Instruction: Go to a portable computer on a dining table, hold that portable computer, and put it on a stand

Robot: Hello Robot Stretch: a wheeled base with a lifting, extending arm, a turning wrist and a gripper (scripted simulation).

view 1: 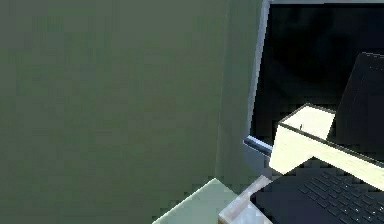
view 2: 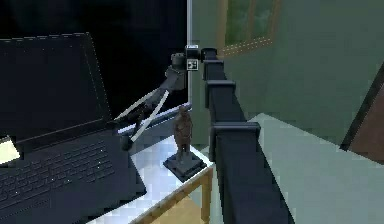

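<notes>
Black laptop (view 2: 60, 140), stiff, hinge-fragile; I would take its base edge at three o'clock. For the gripper (view 2: 130, 126), I cannot tell gape or load.

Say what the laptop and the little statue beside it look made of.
Laptop: matt black plastic or metal, judging by its even, dull shell. Statue: probably bronze or dark wood, reddish-brown all over, on a dark base.

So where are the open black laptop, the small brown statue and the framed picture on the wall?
Open black laptop (view 2: 58, 172): arm side view, on its keyboard.
Small brown statue (view 2: 183, 132): arm side view, on its body.
Framed picture on the wall (view 2: 250, 24): arm side view, on its middle.
</notes>
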